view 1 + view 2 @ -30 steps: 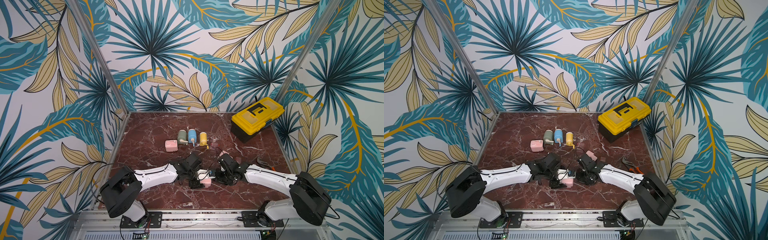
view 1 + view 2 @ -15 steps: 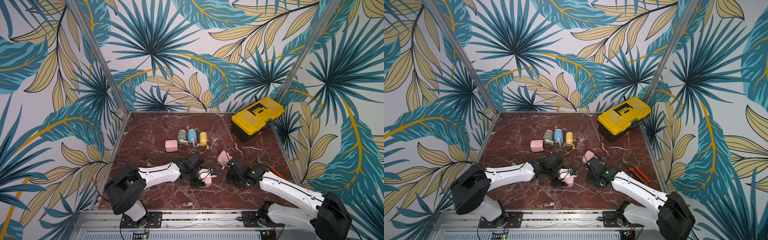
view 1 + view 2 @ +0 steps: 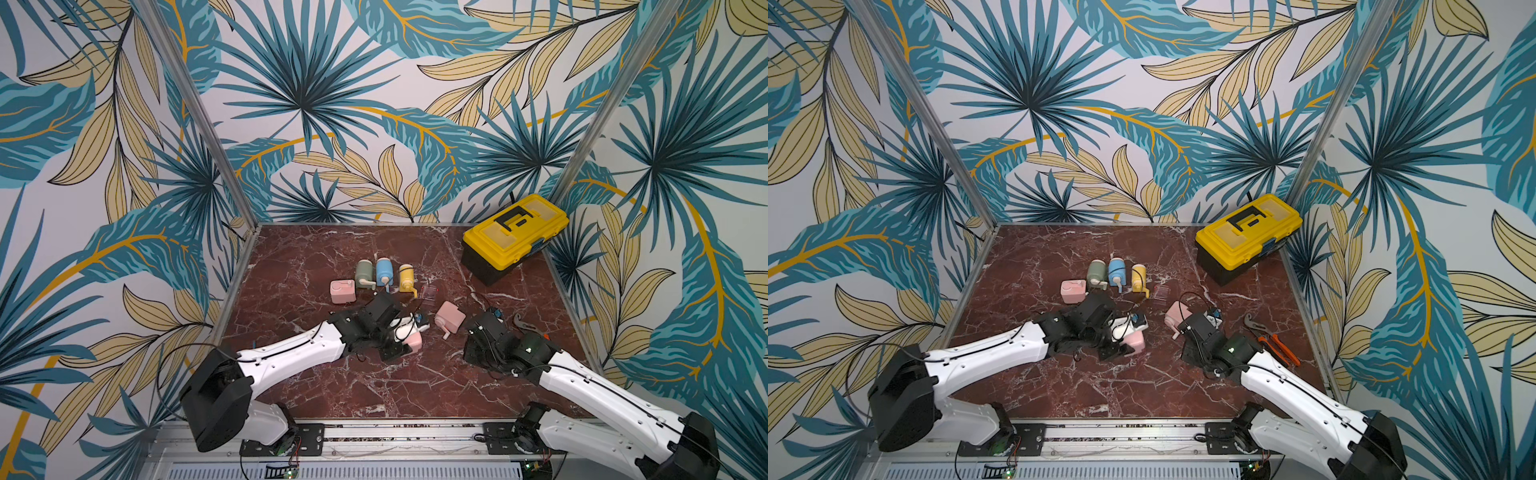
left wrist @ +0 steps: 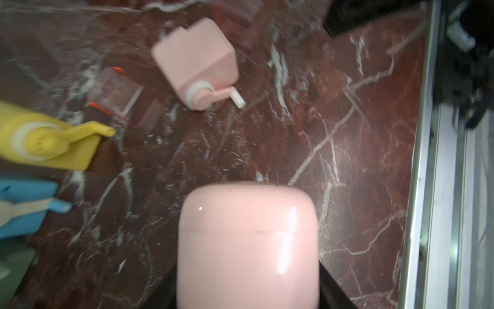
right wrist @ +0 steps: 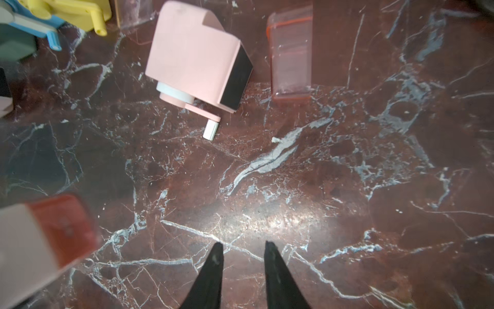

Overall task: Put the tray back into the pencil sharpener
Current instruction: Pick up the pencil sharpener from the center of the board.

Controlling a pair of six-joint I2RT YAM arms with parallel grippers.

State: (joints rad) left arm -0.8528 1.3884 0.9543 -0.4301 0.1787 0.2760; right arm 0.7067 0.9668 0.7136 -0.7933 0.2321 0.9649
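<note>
Both arms stretched low and inward, grippers well apart.
The left arm (image 3: pixel 291 353) reaches forward toward the middle with its wrist bent down, and the left gripper (image 3: pixel 407 340) has its jaws clamped on a pink pencil sharpener (image 4: pixel 248 240). The right arm (image 3: pixel 602 390) angles inward from its base. The right gripper (image 5: pixel 243 247) points down and forward, its black fingertips (image 5: pixel 217 252) parted by a narrow gap, empty.

Rounded pink pencil sharpener (image 4: pixel 248 240), reddish translucent tray (image 5: pixel 61 227) slotted into one end
</note>
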